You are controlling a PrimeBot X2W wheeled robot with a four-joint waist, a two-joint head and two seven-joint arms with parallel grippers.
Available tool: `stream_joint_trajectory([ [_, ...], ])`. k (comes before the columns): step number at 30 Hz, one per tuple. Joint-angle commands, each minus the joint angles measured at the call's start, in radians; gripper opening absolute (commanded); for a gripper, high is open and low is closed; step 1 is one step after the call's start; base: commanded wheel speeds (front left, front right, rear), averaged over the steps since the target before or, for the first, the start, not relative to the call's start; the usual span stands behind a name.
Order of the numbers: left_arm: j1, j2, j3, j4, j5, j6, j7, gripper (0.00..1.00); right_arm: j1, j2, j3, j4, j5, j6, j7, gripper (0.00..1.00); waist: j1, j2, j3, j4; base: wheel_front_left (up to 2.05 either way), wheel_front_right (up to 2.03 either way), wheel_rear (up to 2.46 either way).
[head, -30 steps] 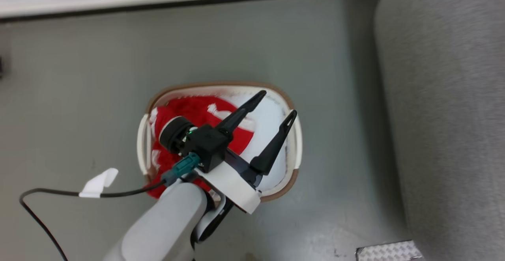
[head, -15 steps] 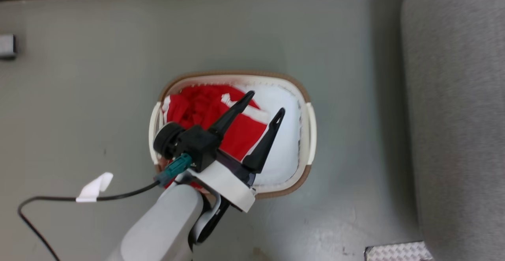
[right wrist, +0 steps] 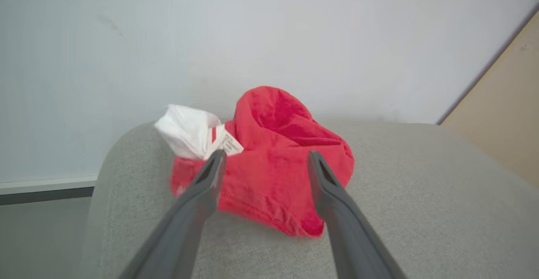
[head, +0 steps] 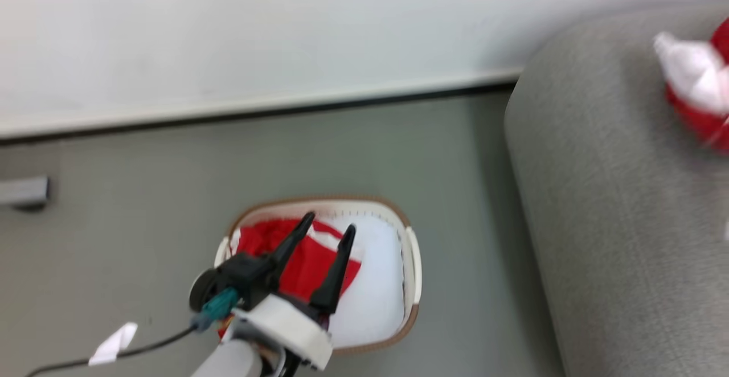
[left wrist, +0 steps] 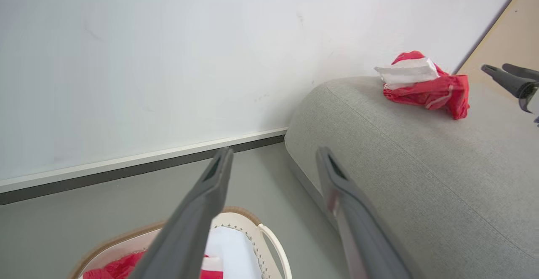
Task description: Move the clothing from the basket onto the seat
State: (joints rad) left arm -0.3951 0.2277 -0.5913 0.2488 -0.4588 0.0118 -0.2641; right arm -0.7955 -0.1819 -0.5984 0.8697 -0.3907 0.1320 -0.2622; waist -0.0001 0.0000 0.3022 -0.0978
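The white basket (head: pixel 413 263) with a brown rim stands on the grey floor, left of the grey seat (head: pixel 615 223). Red clothing (head: pixel 259 239) with white trim lies in its left half. My left gripper (head: pixel 328 224) hovers open over it, nothing between the fingers; in its own view the left gripper (left wrist: pixel 273 152) points over the basket (left wrist: pixel 269 237) towards the wall. A crumpled red and white garment (right wrist: pixel 278 165) lies on the seat (right wrist: pixel 421 194). My right gripper (right wrist: pixel 266 156) is open just in front of that garment, fingers apart on either side.
A white wall and skirting board run behind the floor. A black cable with a white tape tag (head: pixel 114 343) trails at lower left. A grey object (head: pixel 23 192) sits by the wall. A tan panel (right wrist: pixel 505 114) rises right of the seat.
The head camera has tilted up, bringing the wall and a red garment on the seat into view. My left gripper stays open over the basket.
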Motion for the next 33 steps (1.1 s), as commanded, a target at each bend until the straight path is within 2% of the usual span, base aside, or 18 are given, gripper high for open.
stream_joint_trajectory([
  [1, 0.056, 0.011, 0.024, -0.010, -0.008, 0.014, 0.000, 1.00, 0.077, 0.025, 0.048, -0.066, 0.049, -0.003, -0.003, 1.00, 0.0001, 0.0000, -0.109, -0.018, 0.00, 0.00, 0.00],
  [9, 0.203, 0.015, 0.113, -0.042, 0.005, 0.046, 0.000, 1.00, 0.298, 0.085, 0.218, -0.299, 0.191, -0.003, -0.003, 1.00, 0.0001, 0.0000, -0.218, -0.023, 0.00, 0.00, 0.00],
  [15, 0.303, 0.008, 0.209, -0.069, 0.058, 0.078, 0.000, 1.00, 0.471, 0.119, 0.396, -0.505, 0.301, -0.003, -0.003, 1.00, 0.0001, 0.0000, -0.272, -0.020, 0.00, 0.00, 0.00],
  [18, 0.343, -0.004, 0.266, -0.088, 0.090, 0.091, 0.000, 1.00, 0.532, 0.126, 0.452, -0.582, 0.340, -0.003, -0.002, 1.00, 0.0001, 0.0000, -0.284, -0.019, 0.00, 0.00, 0.00],
  [22, 0.387, -0.025, 0.337, -0.104, 0.133, 0.085, 0.000, 1.00, 0.609, 0.132, 0.512, -0.622, 0.393, -0.003, -0.002, 1.00, 0.0001, 0.0000, -0.296, -0.014, 0.00, 0.00, 0.00],
  [26, 0.423, -0.053, 0.394, -0.106, 0.178, 0.060, 0.000, 1.00, 0.672, 0.131, 0.591, -0.616, 0.430, -0.003, -0.002, 1.00, 0.0001, 0.0000, -0.304, -0.009, 0.00, 0.00, 0.00],
  [33, 0.490, -0.104, 0.498, -0.102, 0.237, 0.008, 0.000, 1.00, 0.746, 0.130, 0.645, -0.596, 0.485, -0.003, -0.002, 1.00, 0.0001, 0.0000, -0.316, -0.004, 0.00, 0.00, 0.00],
])
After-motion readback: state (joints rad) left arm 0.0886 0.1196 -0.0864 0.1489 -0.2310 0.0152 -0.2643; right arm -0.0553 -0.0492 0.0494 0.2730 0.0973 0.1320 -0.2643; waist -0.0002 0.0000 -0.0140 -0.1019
